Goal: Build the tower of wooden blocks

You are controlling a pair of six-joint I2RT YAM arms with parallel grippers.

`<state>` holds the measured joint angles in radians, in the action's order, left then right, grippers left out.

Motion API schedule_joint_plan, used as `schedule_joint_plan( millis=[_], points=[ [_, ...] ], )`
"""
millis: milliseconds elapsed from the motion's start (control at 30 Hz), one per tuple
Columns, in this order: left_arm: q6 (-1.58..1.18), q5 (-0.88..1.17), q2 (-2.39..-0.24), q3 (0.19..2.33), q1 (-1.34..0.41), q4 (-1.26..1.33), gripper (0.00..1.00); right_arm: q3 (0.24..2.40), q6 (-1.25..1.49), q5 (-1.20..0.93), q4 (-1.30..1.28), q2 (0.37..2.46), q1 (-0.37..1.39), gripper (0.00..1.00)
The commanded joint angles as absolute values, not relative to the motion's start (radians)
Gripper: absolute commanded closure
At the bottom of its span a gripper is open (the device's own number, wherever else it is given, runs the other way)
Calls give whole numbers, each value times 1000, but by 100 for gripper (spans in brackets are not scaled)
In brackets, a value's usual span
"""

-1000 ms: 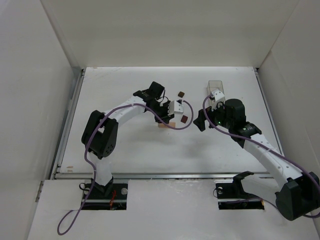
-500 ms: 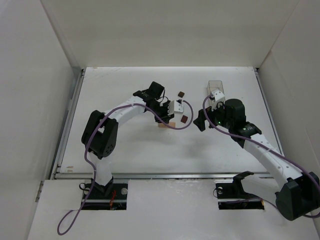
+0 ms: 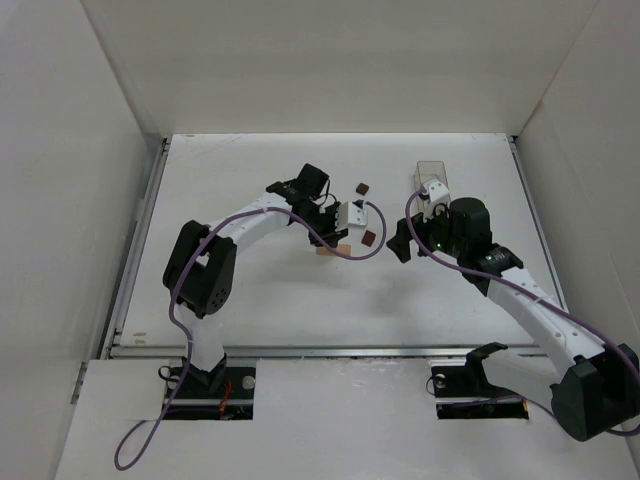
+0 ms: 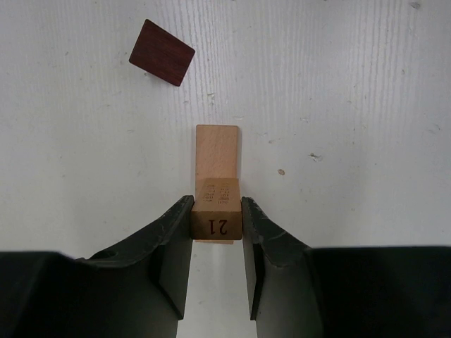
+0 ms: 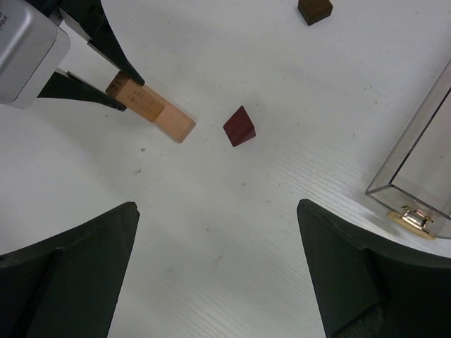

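In the left wrist view my left gripper [image 4: 218, 205] is shut on a short tan post [image 4: 218, 217] marked 21. The post sits low over a light tan flat bar [image 4: 217, 151] that reaches ahead of it on the table. A reddish-brown cube [image 4: 162, 62] lies up and to the left. From above, the left gripper [image 3: 346, 222] is at mid-table, with the bar [image 3: 328, 250] beside it, a reddish cube [image 3: 369, 238] to its right and a darker cube [image 3: 362, 188] behind. My right gripper [image 5: 217, 211] is open and empty and hovers near the reddish cube [image 5: 239, 127].
A clear plastic box [image 3: 432, 175] stands behind the right gripper [image 3: 401, 240]; its corner shows in the right wrist view [image 5: 423, 155]. White walls enclose the table on three sides. The left arm's purple cable loops over the blocks.
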<state>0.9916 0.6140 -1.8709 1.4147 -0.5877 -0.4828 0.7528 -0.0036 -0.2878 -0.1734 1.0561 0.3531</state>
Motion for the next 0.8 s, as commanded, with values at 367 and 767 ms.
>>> schedule_joint_plan(
  millis=[367,767],
  points=[
    [1012,630,-1865,1404,-591,-483,80,790,-14,-291,-161,1057,347,0],
    [1012,630,-1865,1404,-591,-474,79,790,-14,-291,-161,1057,347,0]
  ],
)
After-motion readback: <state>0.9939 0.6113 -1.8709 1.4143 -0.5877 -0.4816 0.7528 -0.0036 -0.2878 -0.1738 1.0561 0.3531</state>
